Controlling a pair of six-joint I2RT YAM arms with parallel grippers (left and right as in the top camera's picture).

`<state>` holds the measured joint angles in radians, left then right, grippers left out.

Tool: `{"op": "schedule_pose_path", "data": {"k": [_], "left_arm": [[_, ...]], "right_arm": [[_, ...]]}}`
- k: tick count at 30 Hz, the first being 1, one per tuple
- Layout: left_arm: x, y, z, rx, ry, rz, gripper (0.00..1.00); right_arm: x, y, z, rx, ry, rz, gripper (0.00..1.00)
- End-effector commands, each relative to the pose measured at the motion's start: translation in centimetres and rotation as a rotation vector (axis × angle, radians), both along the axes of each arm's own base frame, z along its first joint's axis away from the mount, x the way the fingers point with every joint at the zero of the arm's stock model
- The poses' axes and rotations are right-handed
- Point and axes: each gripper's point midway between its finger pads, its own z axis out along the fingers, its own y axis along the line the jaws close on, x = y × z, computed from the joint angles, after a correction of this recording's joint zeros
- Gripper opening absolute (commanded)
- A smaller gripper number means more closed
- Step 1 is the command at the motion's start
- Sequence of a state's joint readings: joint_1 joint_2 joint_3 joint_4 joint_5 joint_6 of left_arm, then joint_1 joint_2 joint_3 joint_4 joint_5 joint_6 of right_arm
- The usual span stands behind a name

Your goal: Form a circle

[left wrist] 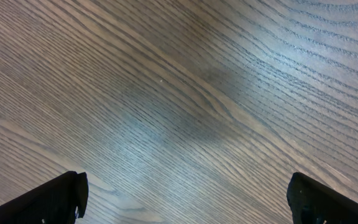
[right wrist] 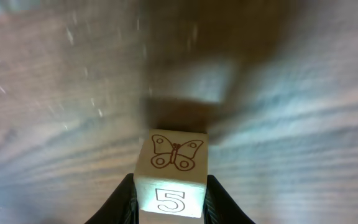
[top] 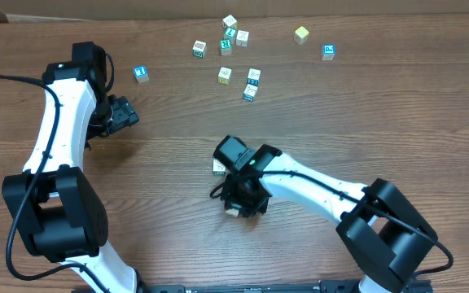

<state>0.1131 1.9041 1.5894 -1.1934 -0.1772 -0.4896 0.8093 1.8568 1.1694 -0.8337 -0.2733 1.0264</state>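
While the left hand point(left wrist: 185, 202) hangs wide open over the desk point(left wrist: 179, 93), the right hand point(right wrist: 169, 200) clamps a butterfly-printed cube point(right wrist: 174, 155).

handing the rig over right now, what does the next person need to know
Left gripper: open, holding nothing.
Right gripper: shut on the butterfly cube, low near the middle of the table.
A second cube sits beside the right wrist; the other cubes lie scattered toward the far edge.
Done: one cube in grip, one near it.
Left: no circle yet; gather more cubes and set them in a ring.
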Motion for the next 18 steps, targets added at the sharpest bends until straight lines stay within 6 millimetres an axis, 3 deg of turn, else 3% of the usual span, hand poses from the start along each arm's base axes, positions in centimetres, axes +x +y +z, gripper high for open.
{"op": "schedule_pose_path", "data": {"k": [1,8,18], "left_arm": [[0.3,0.2,1.1,0.018,-0.026,-0.019,1.0],[0.3,0.2,1.1,0.018,-0.026,-0.019,1.0],[0.4,0.2,1.1,0.017,-0.026,-0.019,1.0]], "right_arm": [[1.8,-0.7,0.1,0.01,-0.031,-0.003,0.24],[3.8,0.5,0.5,0.076,-0.104,-0.003,0.24],[4.7,0.3,0.3,0.039,-0.178,0.027,0.25]]}}
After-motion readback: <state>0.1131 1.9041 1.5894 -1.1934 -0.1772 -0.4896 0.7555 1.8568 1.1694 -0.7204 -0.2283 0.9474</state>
